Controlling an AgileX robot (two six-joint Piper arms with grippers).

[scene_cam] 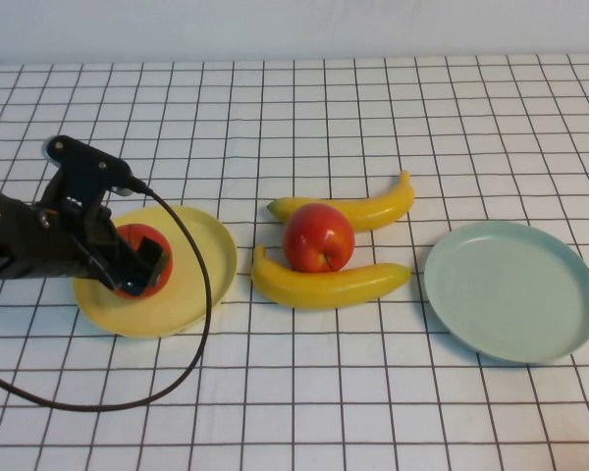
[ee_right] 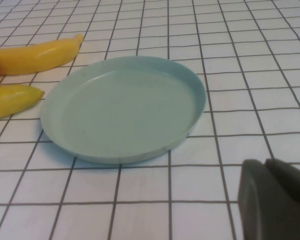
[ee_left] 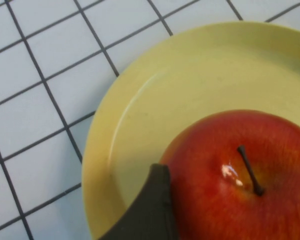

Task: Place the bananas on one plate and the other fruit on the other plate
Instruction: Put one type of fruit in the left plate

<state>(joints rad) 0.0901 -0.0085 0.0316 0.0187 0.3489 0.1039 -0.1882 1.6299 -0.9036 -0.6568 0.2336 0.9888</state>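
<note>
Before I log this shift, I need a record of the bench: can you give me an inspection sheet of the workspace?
Surface: white gridded table.
Job's things: one apple on the yellow plate; second apple on the table between two bananas; blue-green plate holds nothing.
Clutter: nothing seen.
Grippers: left gripper at the apple on the yellow plate, grip unclear; right gripper on the near side of the blue-green plate, holding nothing.
Cables: black cable loops from the left arm across the yellow plate.
Surroundings: pale wall behind.
</note>
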